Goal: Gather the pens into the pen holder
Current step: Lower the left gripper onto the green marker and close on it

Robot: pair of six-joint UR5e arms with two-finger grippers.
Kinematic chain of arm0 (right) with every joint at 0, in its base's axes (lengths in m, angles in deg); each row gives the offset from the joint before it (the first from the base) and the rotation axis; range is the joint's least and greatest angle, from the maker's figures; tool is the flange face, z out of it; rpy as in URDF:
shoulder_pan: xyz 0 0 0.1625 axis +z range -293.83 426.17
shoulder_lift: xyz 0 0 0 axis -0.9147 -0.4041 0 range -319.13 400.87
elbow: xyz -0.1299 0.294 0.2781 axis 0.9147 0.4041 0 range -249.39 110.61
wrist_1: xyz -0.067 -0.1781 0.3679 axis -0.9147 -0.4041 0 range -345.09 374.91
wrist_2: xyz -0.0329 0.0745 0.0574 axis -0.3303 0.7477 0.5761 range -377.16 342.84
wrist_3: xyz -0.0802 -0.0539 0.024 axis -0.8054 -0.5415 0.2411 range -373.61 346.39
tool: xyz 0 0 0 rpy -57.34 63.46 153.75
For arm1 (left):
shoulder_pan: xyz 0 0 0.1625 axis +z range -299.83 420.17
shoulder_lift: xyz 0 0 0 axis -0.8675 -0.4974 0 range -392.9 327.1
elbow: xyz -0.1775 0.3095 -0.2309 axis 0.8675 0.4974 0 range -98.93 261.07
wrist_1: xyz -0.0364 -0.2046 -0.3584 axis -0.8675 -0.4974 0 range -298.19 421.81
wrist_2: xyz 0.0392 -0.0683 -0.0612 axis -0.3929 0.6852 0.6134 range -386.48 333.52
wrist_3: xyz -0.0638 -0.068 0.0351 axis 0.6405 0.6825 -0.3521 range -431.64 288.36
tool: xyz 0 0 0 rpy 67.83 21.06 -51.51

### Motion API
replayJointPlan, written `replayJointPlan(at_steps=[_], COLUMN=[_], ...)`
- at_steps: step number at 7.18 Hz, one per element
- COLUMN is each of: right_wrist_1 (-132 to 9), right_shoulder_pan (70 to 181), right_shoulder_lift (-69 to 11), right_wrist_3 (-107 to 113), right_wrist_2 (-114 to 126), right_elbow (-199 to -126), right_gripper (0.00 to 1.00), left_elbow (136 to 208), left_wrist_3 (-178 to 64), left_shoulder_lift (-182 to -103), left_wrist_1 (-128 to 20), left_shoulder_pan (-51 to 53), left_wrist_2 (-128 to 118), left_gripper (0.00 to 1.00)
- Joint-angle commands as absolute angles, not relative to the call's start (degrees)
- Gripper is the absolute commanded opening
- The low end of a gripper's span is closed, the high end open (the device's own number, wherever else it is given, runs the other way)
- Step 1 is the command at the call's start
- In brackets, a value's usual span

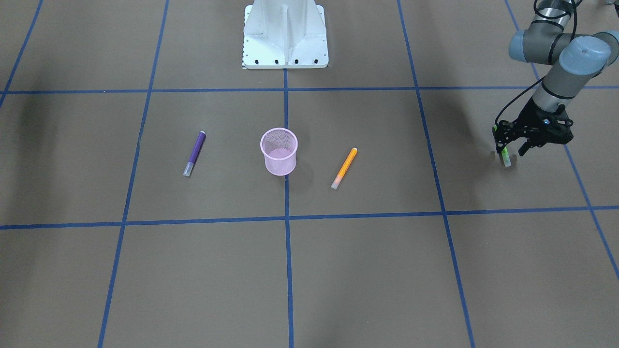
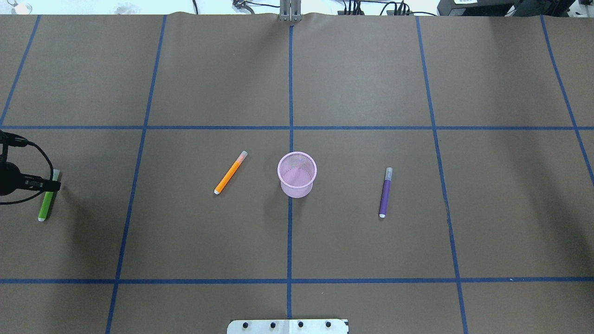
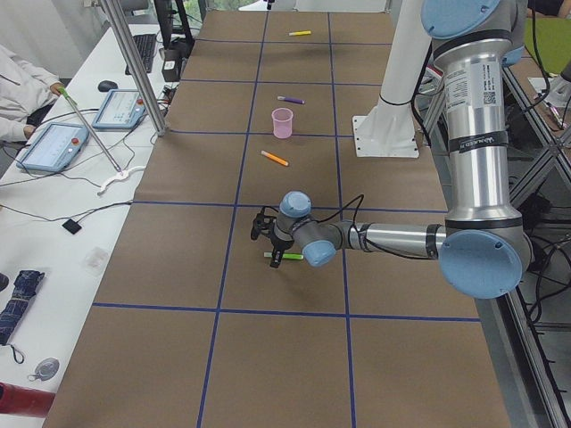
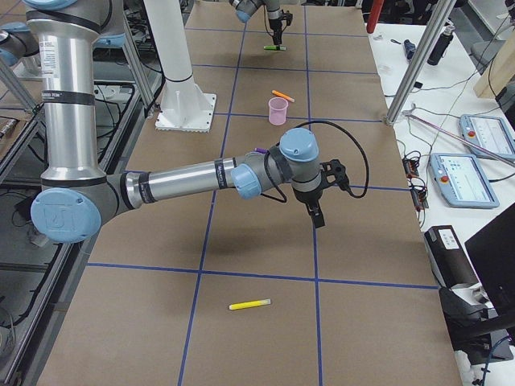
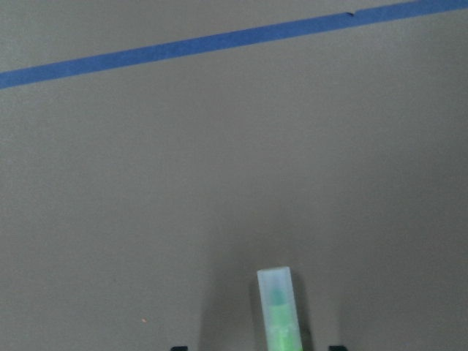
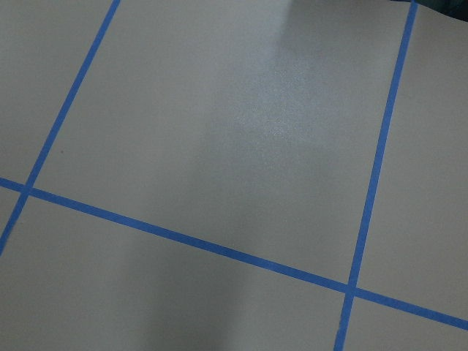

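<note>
Table [image 2: 209, 69]: brown paper, blue tape grid [image 2: 290, 93].
Left tool [image 1: 508, 152]: jaws spread astride slim green pen [image 2: 46, 206].
Right tool [image 4: 317, 214]: grip unreadable.

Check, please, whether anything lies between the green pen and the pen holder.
Only the orange pen lies flat across the line from the green pen to the pen holder; a lifted carry would likely clear it.

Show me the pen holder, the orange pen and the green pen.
pen holder [image 2: 297, 190]: overhead view, on its near mesh wall, under the rim.
orange pen [image 2: 229, 173]: overhead view, on the middle of its barrel.
green pen [image 2: 45, 206]: overhead view, on the barrel's lower part, toward the white tip.
</note>
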State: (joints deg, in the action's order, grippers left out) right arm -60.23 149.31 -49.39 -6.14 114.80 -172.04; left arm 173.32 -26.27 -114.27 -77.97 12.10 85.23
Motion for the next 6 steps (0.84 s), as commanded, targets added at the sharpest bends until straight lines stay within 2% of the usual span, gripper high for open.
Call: replayJointPlan(at_steps=[1, 2, 4, 5, 6], right_wrist_1=[-60.23, -60.23, -60.23, -60.23, -60.23], right_shoulder_pan=[149.31, 149.31, 149.31, 149.31, 149.31], right_shoulder_lift=[-49.39, -49.48, -49.48, -49.48, -49.57], right_wrist_3=[-6.14, -6.14, -6.23, -6.23, -6.23], right_wrist_2=[114.77, 114.77, 114.77, 114.77, 114.77], right_elbow=[-171.96, -171.96, -171.96, -171.96, -171.96], right_gripper=[1.00, 1.00, 1.00, 1.00, 1.00], left_elbow=[173.27, 173.18, 173.27, 173.27, 173.27], left_wrist_3=[-26.20, -26.28, -26.28, -26.37, -26.37], left_shoulder_lift=[-114.38, -114.38, -114.47, -114.38, -114.38], left_wrist_1=[-77.85, -77.85, -77.85, -77.85, -77.85], left_shoulder_pan=[12.62, 13.06, 13.32, 13.41, 13.41], left_wrist_2=[84.97, 84.88, 84.88, 84.88, 84.53], left_gripper=[0.37, 0.33, 0.33, 0.26, 0.12])
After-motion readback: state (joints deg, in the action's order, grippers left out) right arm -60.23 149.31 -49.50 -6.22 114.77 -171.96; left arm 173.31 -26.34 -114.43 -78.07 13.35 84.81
